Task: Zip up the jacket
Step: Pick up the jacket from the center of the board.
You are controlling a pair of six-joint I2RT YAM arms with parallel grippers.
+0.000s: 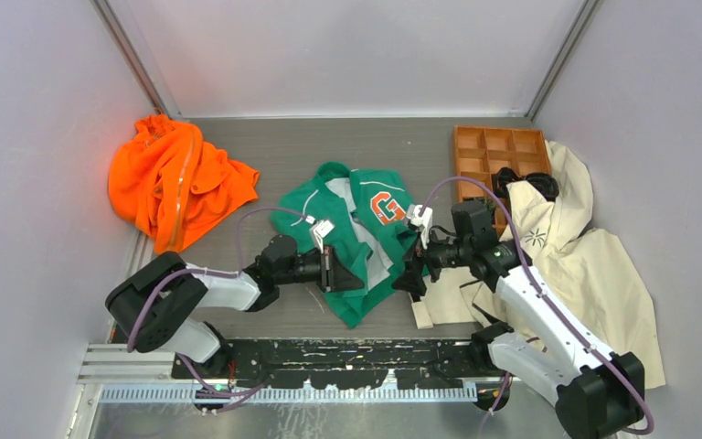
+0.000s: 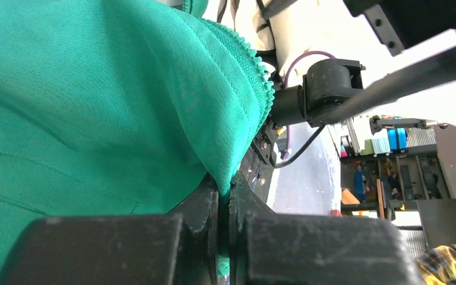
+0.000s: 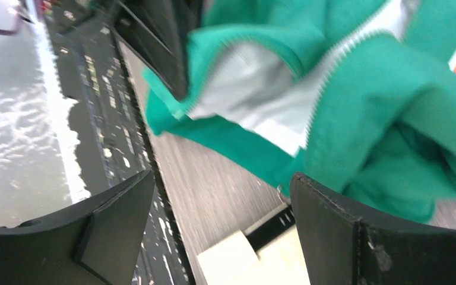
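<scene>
Left end effector (image 2: 224, 191) clamps the jacket (image 2: 95, 107); right end effector (image 3: 221, 181) gapes, seemingly empty, beside.

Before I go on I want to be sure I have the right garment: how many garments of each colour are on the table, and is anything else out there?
green jacket: 1
orange garment: 1
cream coat: 1
brown compartment tray: 1
Total: 4 (3 garments, 1 tray)
</scene>
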